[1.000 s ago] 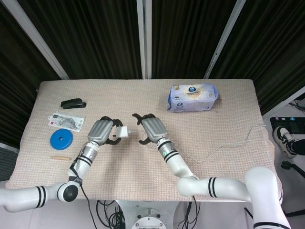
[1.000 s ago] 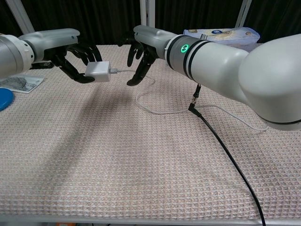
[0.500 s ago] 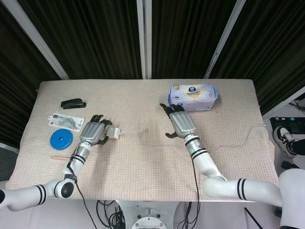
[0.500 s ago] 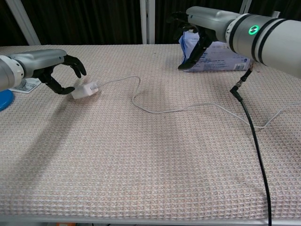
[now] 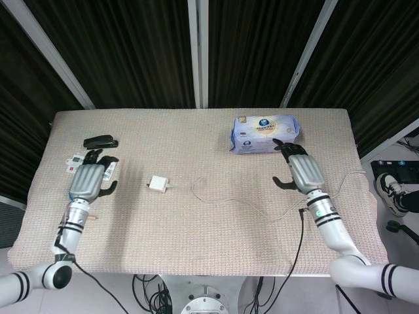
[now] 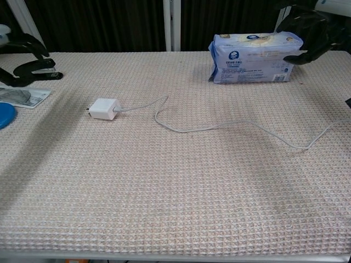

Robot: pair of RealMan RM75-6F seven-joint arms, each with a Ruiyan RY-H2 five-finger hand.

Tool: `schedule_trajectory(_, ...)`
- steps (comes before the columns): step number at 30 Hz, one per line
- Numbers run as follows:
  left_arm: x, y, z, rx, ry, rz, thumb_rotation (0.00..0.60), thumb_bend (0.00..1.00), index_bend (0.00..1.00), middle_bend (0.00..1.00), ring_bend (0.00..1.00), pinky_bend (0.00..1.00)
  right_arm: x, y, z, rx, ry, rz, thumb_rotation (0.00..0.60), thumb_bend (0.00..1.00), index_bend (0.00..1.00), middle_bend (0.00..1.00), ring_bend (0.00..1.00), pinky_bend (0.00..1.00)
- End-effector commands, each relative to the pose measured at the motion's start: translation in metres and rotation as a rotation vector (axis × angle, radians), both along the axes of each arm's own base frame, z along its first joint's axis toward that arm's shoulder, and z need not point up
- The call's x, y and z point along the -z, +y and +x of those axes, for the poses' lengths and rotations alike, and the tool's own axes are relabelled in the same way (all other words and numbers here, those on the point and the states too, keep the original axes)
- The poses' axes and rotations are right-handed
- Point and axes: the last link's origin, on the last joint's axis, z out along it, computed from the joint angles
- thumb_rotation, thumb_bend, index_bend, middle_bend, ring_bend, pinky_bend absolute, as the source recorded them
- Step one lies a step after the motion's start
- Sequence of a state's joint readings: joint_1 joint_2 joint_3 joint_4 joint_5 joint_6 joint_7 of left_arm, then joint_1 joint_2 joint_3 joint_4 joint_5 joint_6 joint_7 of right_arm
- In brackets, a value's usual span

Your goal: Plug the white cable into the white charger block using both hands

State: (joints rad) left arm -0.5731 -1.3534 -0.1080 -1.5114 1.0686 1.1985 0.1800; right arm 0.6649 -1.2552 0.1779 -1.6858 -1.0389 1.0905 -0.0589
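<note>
Lying on the bench [image 5: 196, 229], the white charger block [image 5: 157, 184] has the white cable [image 5: 222, 199] seated in it; the left robot hand [image 5: 90, 180] and right robot hand [image 5: 300, 172] hover empty, fingers apart, so only checking the joint seems left.

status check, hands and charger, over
Left hand and right hand open, holding nothing. White cable plugged into charger block, lying on the table. Nothing in the way.

One charger block [image 5: 157, 184], one white cable [image 5: 255, 208], one wipes pack [image 5: 265, 134], one stapler [image 5: 100, 141], one blue disc [image 6: 4, 116], two hands: left hand [image 5: 90, 180], right hand [image 5: 302, 172].
</note>
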Motion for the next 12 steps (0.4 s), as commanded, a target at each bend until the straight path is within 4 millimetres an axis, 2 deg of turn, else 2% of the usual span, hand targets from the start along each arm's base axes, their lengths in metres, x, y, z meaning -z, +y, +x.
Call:
schedule_trajectory(1, -0.037, -0.029, -0.035, -0.05, 0.005, 0.111, 0.6, 0.32, 0.24, 0.23, 0.03, 0.02, -0.039, 0.027, -0.043, 0.01, -0.011, -0.038, 0.6, 0.24, 0.07, 0.2, 0.08, 0.1)
schedule_trajectory(6, -0.068, -0.07, -0.069, -0.103, 0.023, 0.194, 0.6, 0.29, 0.25, 0.23, 0.03, 0.01, -0.067, 0.054, -0.072, -0.003, -0.016, -0.097, 0.6, 0.24, 0.08, 0.2, 0.07, 0.07)
schedule_trajectory(12, -0.089, -0.12, -0.086, -0.158, 0.059, 0.231, 0.6, 0.28, 0.25, 0.23, 0.03, 0.0, -0.083, 0.09, -0.092, -0.018, 0.014, -0.144, 0.6, 0.24, 0.08, 0.16, 0.0, 0.0)
